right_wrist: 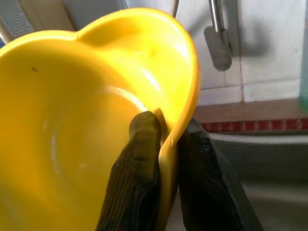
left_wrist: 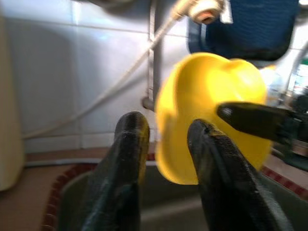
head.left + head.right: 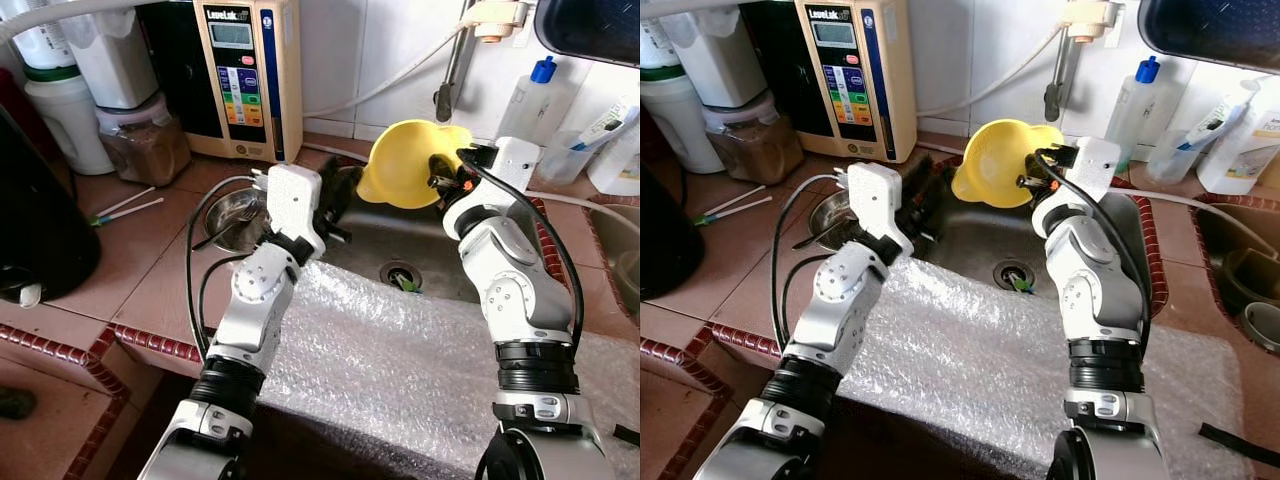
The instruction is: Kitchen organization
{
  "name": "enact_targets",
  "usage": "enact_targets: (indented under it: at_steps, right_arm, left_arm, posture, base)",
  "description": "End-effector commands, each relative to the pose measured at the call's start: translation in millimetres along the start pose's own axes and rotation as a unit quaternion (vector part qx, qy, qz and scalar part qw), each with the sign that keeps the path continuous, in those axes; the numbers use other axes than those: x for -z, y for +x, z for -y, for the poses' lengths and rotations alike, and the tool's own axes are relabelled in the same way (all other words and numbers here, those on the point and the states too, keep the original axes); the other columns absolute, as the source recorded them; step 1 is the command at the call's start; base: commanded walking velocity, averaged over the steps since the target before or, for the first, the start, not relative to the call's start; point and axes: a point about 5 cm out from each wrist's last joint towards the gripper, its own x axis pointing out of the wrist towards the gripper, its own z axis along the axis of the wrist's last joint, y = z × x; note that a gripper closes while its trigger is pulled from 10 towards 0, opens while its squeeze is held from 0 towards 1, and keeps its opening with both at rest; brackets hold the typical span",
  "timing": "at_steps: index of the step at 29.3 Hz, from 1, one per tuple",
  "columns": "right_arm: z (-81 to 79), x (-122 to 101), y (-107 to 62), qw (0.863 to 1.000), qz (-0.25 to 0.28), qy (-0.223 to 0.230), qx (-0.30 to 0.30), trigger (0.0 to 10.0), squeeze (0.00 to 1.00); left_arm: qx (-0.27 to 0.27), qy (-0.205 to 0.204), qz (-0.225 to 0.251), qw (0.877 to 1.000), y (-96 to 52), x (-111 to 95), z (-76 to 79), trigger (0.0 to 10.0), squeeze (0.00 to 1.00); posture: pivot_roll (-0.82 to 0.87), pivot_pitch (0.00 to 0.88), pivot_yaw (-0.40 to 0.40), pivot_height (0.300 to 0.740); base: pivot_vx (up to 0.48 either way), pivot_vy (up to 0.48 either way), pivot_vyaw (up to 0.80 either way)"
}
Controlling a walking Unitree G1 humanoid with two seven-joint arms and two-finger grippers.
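A yellow plastic bowl point(image 3: 405, 160) hangs tilted over the back of the sink point(image 3: 420, 240), its hollow facing me. My right gripper point(image 3: 441, 170) is shut on the bowl's rim point(image 1: 168, 139), one finger inside and one outside. My left gripper point(image 3: 335, 205) stands open at the sink's left edge, a short way left of the bowl, with nothing between its fingers point(image 2: 130, 159). In the left wrist view the bowl point(image 2: 207, 110) shows ahead with a right finger across it.
A steel bowl point(image 3: 235, 215) sits on the tiled counter behind my left wrist. A beige water unit point(image 3: 245, 75), jars and a white jug line the back left. Bubble wrap point(image 3: 400, 360) covers the sink's front. Bottles point(image 3: 525, 100) stand at the right. A tap point(image 3: 455, 60) hangs above.
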Motion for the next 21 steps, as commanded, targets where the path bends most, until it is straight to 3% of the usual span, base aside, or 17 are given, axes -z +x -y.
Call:
enact_targets:
  at_steps: [1,2,3,8,11,15,21]
  right_arm:
    - [5.4,6.2,0.6,0.998,-0.001,-0.060,0.020,0.0,0.00]
    - [6.9,8.1,0.6,0.997,-0.002,-0.067,0.025,0.0,0.00]
    - [13.6,15.0,0.4,0.993,-0.008,-0.108,0.039,0.0,0.00]
    - [30.8,21.9,-2.2,0.973,0.002,-0.220,0.070,0.0,0.00]
    - [45.2,28.7,-3.6,0.963,-0.017,-0.251,0.092,0.0,0.00]
    - [63.1,42.0,-6.1,0.960,-0.051,-0.251,0.116,0.0,0.00]
    - [88.8,70.2,-17.7,0.958,-0.116,-0.205,0.165,0.0,0.00]
  left_arm:
    - [0.029,-0.007,-0.010,0.999,-1.3,0.6,6.3,10.0,1.00]
    - [0.036,-0.009,-0.014,0.999,-1.8,1.5,7.5,10.0,1.00]
    - [0.045,0.000,-0.015,0.999,-3.7,1.6,8.8,10.0,1.00]
    - [0.040,-0.003,-0.037,0.999,-10.4,8.9,7.0,10.0,1.00]
    - [0.042,0.011,-0.074,0.996,-15.7,17.4,6.1,10.0,1.00]
    - [0.042,0.019,-0.138,0.989,-25.4,34.6,5.9,10.0,1.00]
    - [0.070,0.024,-0.163,0.984,-31.8,40.5,13.0,10.0,1.00]
  posture:
    - [-0.02,0.000,0.045,0.740]
    - [-0.02,0.000,0.045,0.740]
    - [-0.01,0.000,0.043,0.740]
    - [0.01,0.000,0.040,0.740]
    - [0.01,0.000,0.037,0.740]
    - [0.01,0.000,0.034,0.740]
    - [0.02,0.000,0.031,0.740]
  base:
    - [0.000,0.000,0.00]
    - [0.000,0.000,0.00]
    - [0.000,0.000,0.00]
    - [0.000,0.000,0.00]
    - [0.000,0.000,0.00]
    - [0.000,0.000,0.00]
    - [0.000,0.000,0.00]
